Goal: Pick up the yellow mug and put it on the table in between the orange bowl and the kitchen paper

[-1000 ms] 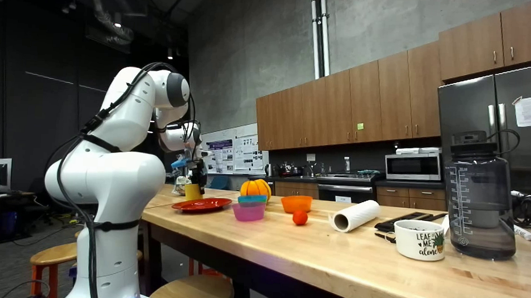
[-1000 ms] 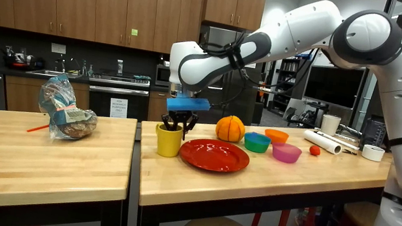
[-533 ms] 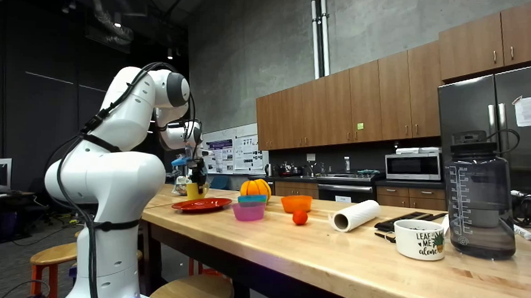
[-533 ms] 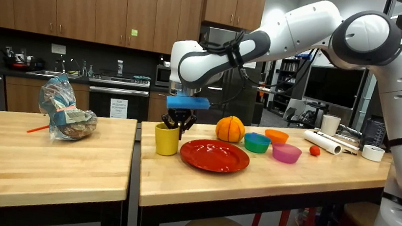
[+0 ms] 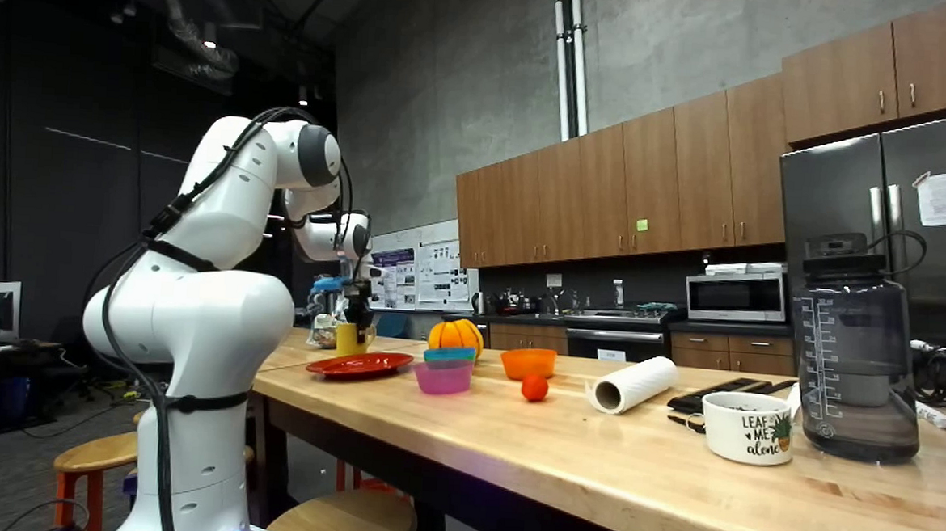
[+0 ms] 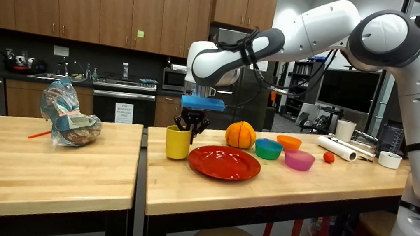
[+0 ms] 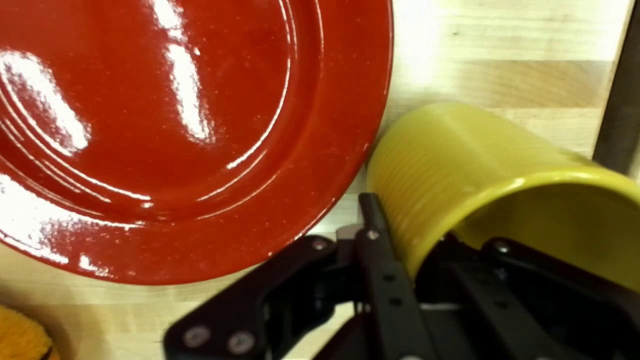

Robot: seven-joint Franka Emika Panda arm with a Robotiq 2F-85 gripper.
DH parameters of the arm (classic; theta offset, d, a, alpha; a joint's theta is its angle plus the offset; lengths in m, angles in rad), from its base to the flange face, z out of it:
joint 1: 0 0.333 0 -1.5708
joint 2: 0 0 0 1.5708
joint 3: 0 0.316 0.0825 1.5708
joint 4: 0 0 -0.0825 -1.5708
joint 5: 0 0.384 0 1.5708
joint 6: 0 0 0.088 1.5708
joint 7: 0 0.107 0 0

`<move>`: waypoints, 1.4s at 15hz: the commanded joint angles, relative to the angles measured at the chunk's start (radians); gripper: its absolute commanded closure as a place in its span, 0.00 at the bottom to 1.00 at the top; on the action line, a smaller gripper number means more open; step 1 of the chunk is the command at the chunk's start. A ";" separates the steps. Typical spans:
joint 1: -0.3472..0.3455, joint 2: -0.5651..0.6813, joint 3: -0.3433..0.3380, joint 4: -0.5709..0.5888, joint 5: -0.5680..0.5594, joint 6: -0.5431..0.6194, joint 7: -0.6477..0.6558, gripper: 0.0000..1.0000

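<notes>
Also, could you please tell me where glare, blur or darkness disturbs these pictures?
Wrist view: glare streaks the red plate, the table has a washed-out patch, and the end effector looks dark and partly blurred; in an exterior view, the grey wall has a blown-out spot; in an exterior view, the dark backdrop shows little detail.

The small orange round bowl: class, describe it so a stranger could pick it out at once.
On the long light-wood table, find the white cylindrical paper roll. Between it and the round orange pumpkin sits the small bright-orange round bowl. Near the round pink bowl and round bluish-green bowl, it is the only orange one.
</notes>
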State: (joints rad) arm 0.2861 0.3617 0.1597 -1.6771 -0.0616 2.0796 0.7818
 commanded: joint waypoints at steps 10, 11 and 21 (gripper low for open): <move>-0.090 -0.250 -0.030 -0.202 0.123 0.032 -0.168 0.97; -0.096 -0.264 -0.034 -0.218 0.123 0.034 -0.169 0.97; -0.165 -0.363 -0.075 -0.354 0.119 0.032 -0.164 0.97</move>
State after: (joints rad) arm 0.1428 0.0678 0.0971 -1.9725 0.0351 2.0978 0.6339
